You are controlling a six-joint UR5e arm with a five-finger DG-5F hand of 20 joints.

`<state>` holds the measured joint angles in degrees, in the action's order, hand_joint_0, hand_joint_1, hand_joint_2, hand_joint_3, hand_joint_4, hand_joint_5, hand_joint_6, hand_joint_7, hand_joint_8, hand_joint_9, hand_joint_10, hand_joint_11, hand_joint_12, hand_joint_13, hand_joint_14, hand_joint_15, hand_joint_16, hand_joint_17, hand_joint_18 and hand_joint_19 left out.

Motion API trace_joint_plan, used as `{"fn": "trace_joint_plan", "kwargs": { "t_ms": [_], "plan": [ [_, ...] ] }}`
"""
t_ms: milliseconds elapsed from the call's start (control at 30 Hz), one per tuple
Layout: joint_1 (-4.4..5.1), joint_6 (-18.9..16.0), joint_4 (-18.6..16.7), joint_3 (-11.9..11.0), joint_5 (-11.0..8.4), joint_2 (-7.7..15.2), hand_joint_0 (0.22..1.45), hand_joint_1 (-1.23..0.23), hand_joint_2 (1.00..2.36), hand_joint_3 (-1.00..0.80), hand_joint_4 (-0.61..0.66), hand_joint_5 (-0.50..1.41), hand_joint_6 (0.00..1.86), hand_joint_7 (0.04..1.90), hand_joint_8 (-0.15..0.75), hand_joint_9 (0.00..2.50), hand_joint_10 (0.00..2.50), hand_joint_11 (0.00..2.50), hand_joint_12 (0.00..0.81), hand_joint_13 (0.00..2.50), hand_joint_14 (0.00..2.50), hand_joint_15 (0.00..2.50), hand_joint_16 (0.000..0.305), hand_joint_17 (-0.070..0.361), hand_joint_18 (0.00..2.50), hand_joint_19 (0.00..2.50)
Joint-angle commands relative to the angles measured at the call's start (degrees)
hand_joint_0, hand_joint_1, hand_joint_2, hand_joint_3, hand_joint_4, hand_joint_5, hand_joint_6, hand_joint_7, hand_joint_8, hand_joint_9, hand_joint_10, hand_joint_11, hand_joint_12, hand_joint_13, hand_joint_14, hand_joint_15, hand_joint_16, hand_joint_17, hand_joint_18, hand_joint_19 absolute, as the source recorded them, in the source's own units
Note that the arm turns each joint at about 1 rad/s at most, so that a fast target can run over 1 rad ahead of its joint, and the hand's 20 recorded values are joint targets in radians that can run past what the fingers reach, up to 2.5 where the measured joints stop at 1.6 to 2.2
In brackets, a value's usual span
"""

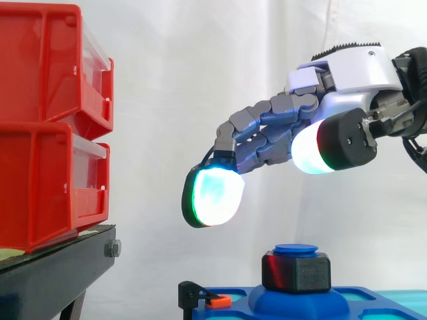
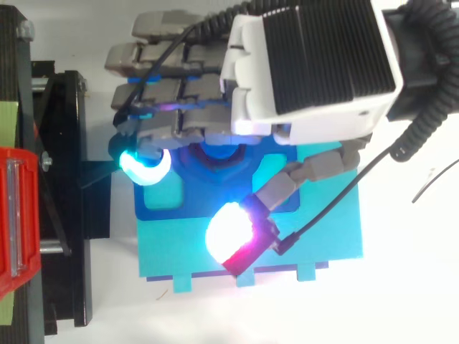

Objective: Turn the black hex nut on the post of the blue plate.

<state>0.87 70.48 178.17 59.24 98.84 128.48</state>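
One hand (image 1: pixel 347 83) hangs above the black hex nut (image 1: pixel 298 272); fingers (image 1: pixel 267 130) spread loosely, apart from it; blue plate (image 1: pixel 237 310) beneath.

Blk stand (image 1: pixel 60 267) — stacked red bins (image 1: pixel 40 133), blue plate (image 1: pixel 367 301) on cyan base (image 2: pixel 186 251)

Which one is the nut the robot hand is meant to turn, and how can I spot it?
Look at the blue plate below the robot's hand. From it rises a post with a round blue top. The black hex nut sits just under that top: dark and flat-sided, while the blue parts around it are round.
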Motion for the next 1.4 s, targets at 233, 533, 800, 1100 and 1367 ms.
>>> {"fn": "trace_joint_plan", "kwargs": {
  "t_ms": [233,533,800,1100,1367],
  "plan": [
    [2.12,0.1,0.1,0.7,-2.86,0.0,0.48,-0.40,1.00,-0.50,0.23,-0.18,0.50,0.91,0.260,0.34,0.00,0.00,0.373,0.07,0.00,0.00,0.057,0.127,0.00,0.09],
    [2.47,0.1,-0.8,2.3,-3.39,0.0,0.48,-0.59,1.00,-0.50,0.21,-0.19,0.50,0.92,0.257,0.33,0.00,0.00,0.372,0.07,0.00,0.00,0.057,0.128,0.00,0.07],
    [2.29,0.3,-0.5,3.2,-4.27,0.0,0.49,-0.76,1.00,-0.50,0.17,-0.22,0.50,0.92,0.238,0.28,0.00,0.01,0.364,0.08,0.00,0.00,0.056,0.126,0.00,0.06],
    [1.94,1.6,-0.4,3.4,-4.36,0.0,0.54,-0.86,1.00,-0.50,0.15,-0.23,0.50,0.91,0.219,0.27,0.00,0.00,0.351,0.11,0.00,0.00,0.052,0.116,0.04,0.03],
    [1.50,2.4,0.4,3.4,-4.36,0.0,0.55,-0.83,1.00,-0.50,0.16,-0.23,0.50,0.92,0.222,0.29,0.00,0.02,0.348,0.14,0.00,0.00,0.051,0.115,0.08,0.02]
  ]
}}
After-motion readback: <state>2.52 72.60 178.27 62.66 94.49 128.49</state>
